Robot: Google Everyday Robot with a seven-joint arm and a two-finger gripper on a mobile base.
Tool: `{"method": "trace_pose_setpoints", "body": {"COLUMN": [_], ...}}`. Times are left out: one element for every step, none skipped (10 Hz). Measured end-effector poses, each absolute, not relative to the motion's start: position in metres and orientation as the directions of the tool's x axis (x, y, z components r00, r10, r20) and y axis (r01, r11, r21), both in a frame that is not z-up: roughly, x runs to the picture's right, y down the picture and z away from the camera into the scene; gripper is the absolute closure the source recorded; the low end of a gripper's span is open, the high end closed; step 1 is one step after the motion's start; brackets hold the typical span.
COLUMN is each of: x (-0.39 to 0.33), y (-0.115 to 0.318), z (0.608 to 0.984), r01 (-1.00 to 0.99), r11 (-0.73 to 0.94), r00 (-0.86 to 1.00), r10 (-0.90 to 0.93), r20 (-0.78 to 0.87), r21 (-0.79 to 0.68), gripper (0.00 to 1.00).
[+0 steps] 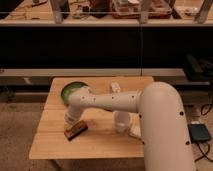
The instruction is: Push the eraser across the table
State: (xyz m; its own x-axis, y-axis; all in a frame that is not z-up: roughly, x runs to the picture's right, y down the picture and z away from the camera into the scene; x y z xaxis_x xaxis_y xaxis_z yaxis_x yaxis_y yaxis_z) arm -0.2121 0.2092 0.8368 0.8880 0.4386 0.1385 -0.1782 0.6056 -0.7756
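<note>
The eraser [76, 130] is a small flat dark block with a reddish edge. It lies slanted on the front left part of the light wooden table [55, 145]. My white arm reaches from the right across the table to the left. The gripper [70, 120] points down at the arm's end, right behind the eraser's left end and seemingly touching it.
A green bowl [71, 90] sits at the back left, partly behind the arm. A white cup [121, 122] stands mid-table under the arm. A pale packet [115, 87] lies near the back edge, another pale thing [135, 132] by the cup. Dark shelving stands behind the table.
</note>
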Motion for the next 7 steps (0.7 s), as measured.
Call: {"method": "trace_pose_setpoints", "body": {"x": [-0.207, -0.201, -0.194, -0.184, -0.178, -0.172, -0.167], "y": [0.211, 0.212, 0.214, 0.216, 0.217, 0.217, 0.216], "z": [0.835, 0.833, 0.831, 0.827, 0.826, 0.822, 0.817], "r01": [-0.186, -0.196, -0.207, -0.220, -0.227, -0.238, -0.248], "r11": [0.605, 0.604, 0.603, 0.602, 0.605, 0.603, 0.604], "r00": [0.887, 0.885, 0.884, 0.881, 0.881, 0.876, 0.871], "r10": [0.442, 0.447, 0.453, 0.461, 0.462, 0.472, 0.481], "r20": [0.133, 0.126, 0.118, 0.109, 0.104, 0.101, 0.099], "r21": [-0.774, -0.772, -0.771, -0.768, -0.763, -0.761, -0.758], "gripper": [0.91, 0.91, 0.91, 0.91, 0.91, 0.91, 0.91]}}
